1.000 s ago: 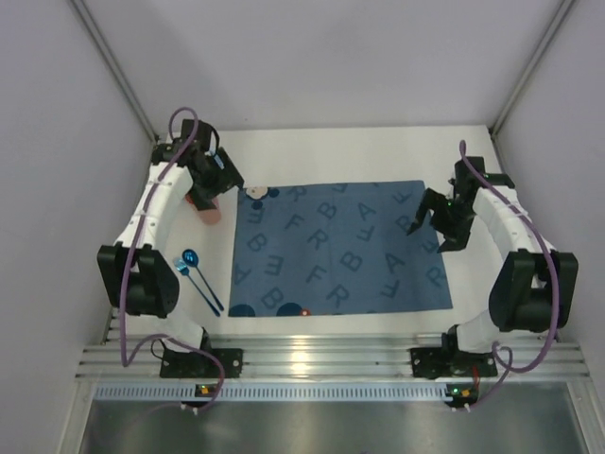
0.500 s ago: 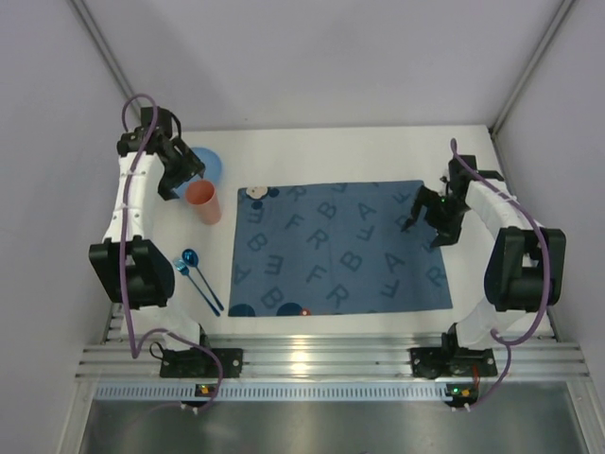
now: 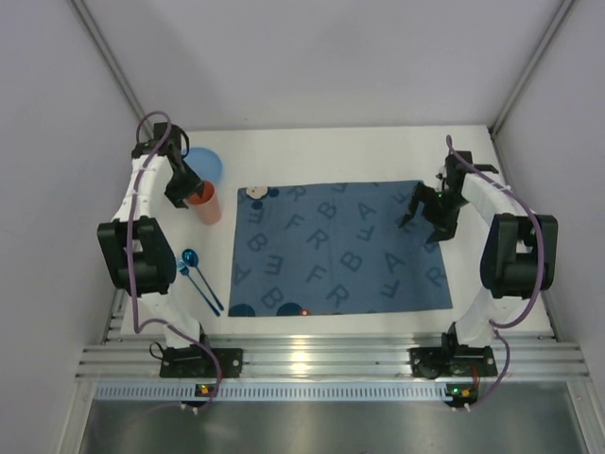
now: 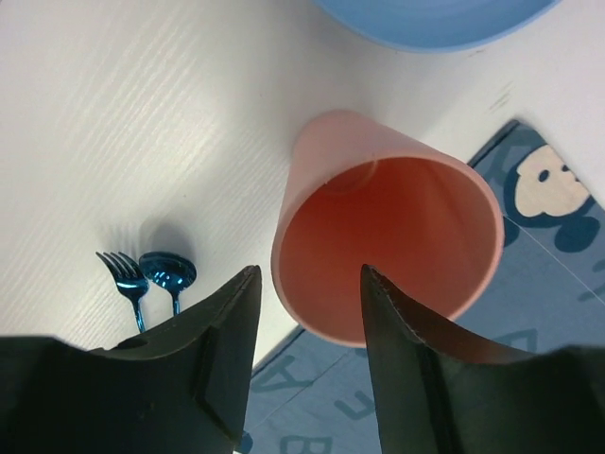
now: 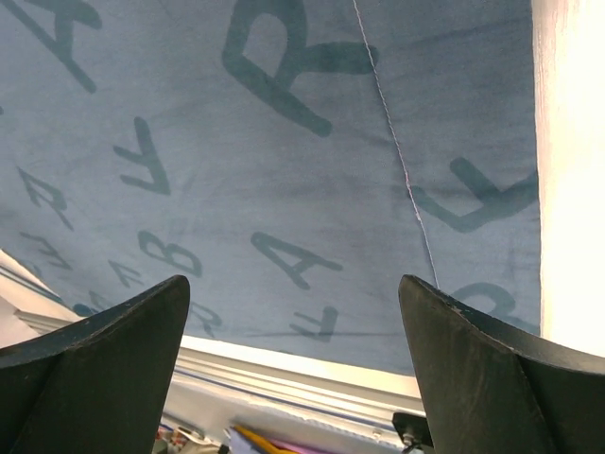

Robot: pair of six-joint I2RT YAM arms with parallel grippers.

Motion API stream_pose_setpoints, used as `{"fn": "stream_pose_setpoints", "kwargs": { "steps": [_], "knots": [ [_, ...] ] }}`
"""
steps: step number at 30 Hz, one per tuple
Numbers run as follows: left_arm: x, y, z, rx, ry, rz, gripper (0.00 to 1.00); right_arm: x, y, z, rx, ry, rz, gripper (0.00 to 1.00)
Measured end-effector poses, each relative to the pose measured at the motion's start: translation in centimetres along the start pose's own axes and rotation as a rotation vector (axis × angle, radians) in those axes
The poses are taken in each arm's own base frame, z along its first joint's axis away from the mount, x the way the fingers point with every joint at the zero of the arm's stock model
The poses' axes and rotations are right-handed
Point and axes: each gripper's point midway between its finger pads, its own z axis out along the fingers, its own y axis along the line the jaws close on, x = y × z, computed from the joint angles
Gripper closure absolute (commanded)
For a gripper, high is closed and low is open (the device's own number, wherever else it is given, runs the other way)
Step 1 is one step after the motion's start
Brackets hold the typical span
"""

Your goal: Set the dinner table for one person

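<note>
On the white dinner table (image 3: 359,151), an orange-pink cup (image 3: 204,202) stands upright just left of the blue letter-printed placemat (image 3: 340,248). My left gripper (image 3: 184,194) hangs over the cup's left rim. In the left wrist view the cup (image 4: 388,236) opens toward the camera. The left gripper (image 4: 307,272) is open, with one finger outside the near rim and the other over the cup's mouth, a gap still between them. My right gripper (image 3: 425,222) hovers open over the placemat's right edge (image 5: 312,161), holding nothing (image 5: 293,284).
A blue plate (image 3: 204,165) lies behind the cup, its edge (image 4: 435,19) at the top of the left wrist view. A shiny blue spoon (image 3: 191,257) and fork (image 3: 182,268) lie left of the placemat. The silver rail (image 3: 321,364) runs along the near edge.
The left arm swung back toward the plate, then came down at the cup with its jaws narrowing. The right gripper drifted slightly back along the placemat's right edge.
</note>
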Motion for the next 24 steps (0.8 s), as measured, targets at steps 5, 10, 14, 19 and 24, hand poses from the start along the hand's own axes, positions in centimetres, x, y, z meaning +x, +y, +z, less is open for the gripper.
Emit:
{"fn": "stream_pose_setpoints", "kwargs": {
  "steps": [5, 10, 14, 19, 24],
  "knots": [
    [0.5, 0.3, 1.9, -0.031, 0.026, 0.012, 0.99, -0.2, 0.2, -0.2, -0.003, -0.007, -0.002, 0.09],
    [0.4, 0.2, 2.3, -0.023, 0.027, 0.035, 1.0, -0.5, 0.8, -0.9, -0.011, -0.009, -0.003, 0.09],
    [0.6, -1.8, 1.6, 0.029, 0.023, 0.102, 1.0, -2.3, 4.3, -2.8, -0.059, -0.053, -0.045, 0.09],
    [3.4, -10.1, -1.7, 0.201, -0.013, 0.297, 1.0, -4.6, 15.0, -5.1, -0.198, -0.12, -0.237, 0.09],
    [10.5, -18.1, -5.7, 0.353, -0.017, 0.537, 1.0, -2.6, 24.7, -4.6, -0.324, -0.101, -0.413, 0.09]
  ]
}}
